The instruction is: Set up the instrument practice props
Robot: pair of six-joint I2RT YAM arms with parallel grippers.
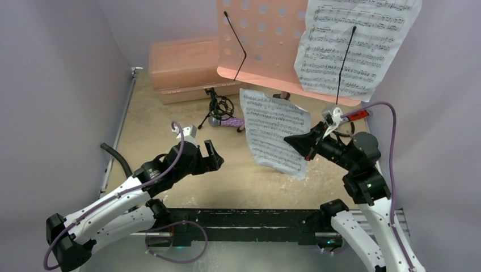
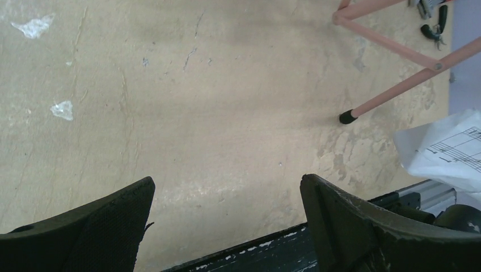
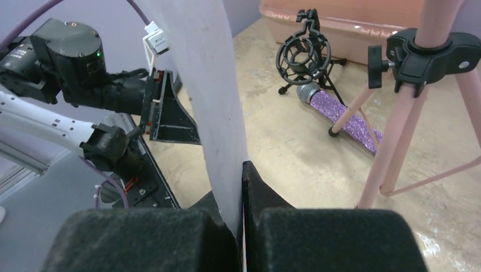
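Sheet-music page (image 1: 275,133), pinched upright in the right tool (image 1: 305,145), hangs at 6 o'clock from the bare left half of the pink music stand (image 1: 258,39), with the left tool (image 1: 211,157) wide and empty at its 9 o'clock.

The surface (image 2: 215,102) is matt tan board, scuffed and scratched, with pale chipped patches. The white sheet-music page (image 1: 275,133) is thin matt paper that curls softly. The pink perforated music stand (image 1: 266,34) has a smooth, faintly satin desk, plastic or painted metal, I cannot tell which; its tripod legs (image 2: 397,47) are smooth pink tubes tipped with dull black rubbery caps. The purple glitter microphone (image 3: 346,118) sparkles coarsely, with a silvery mesh head. The small black tripod mic stand (image 3: 308,22) looks like matt black plastic. The salmon-pink case (image 1: 181,65) is translucent, slightly glossy plastic. The left gripper (image 2: 227,181) has matt black fingers (image 2: 96,232), finely pitted and worn pale at the edges
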